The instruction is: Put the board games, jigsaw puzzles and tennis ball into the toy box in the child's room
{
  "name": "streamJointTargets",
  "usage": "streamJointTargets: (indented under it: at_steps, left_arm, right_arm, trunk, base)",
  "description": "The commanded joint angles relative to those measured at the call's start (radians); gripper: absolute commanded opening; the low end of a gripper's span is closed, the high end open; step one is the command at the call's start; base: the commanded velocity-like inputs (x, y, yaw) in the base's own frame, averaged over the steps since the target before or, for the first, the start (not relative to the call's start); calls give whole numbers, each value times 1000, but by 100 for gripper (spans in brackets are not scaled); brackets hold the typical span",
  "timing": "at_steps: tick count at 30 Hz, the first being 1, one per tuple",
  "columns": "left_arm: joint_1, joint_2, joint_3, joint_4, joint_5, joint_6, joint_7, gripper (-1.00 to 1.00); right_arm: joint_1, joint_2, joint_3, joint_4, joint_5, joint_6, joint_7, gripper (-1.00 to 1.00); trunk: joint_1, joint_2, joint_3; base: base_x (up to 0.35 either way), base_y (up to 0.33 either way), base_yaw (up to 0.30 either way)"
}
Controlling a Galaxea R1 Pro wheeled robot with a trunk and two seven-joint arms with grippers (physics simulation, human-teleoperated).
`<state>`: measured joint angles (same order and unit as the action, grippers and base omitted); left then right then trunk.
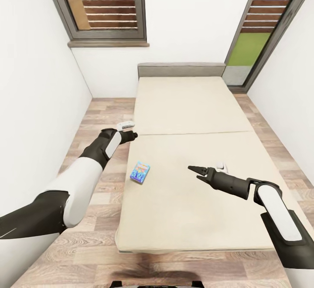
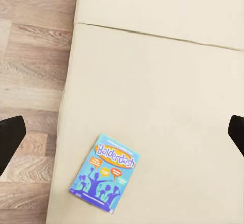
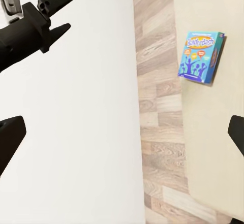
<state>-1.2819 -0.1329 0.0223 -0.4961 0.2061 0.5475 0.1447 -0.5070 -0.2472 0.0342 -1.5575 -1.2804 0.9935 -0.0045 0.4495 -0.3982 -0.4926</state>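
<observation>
A small blue board game [image 1: 140,172], printed "Balderdash", lies flat on the beige bed [image 1: 192,105] close to its left edge. My left gripper [image 1: 133,135] hovers open over that edge, a little beyond the box. The left wrist view looks down on the blue box [image 2: 105,173], with both dark fingertips [image 2: 10,142] spread far apart. My right gripper [image 1: 194,172] hangs open above the middle of the mattress, to the right of the box and pointing at it. The right wrist view catches the box [image 3: 201,56] and my left gripper [image 3: 53,16], its jaws apart.
A low grey headboard [image 1: 181,68] stands against the far white wall to the right of a window [image 1: 109,5]. A strip of plank floor [image 1: 104,109] runs between the bed and the left wall [image 1: 35,83]. A glass door [image 1: 253,48] is at the far right.
</observation>
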Motion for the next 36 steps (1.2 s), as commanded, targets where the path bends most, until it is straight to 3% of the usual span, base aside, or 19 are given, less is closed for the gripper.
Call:
streamJointTargets:
  at_steps: [1,11,36]
  left_arm:
    - [-1,-2,2,5,10,-3,7,100]
    - [-1,-7,2,34,10,-26,7,100]
    - [-1,-14,2,39,10,-37,7,100]
  right_arm:
    - [-1,-2,0,-3,-1,6,1,100]
    - [-1,-10,0,-14,-15,53,12,100]
    - [-1,-9,1,-15,-16,54,115,100]
  trunk:
    - [0,-2,-3]
    - [0,-2,-19]
    - [0,-2,-60]
  base:
    - [0,0,0]
    - [0,0,5]
    - [0,0,66]
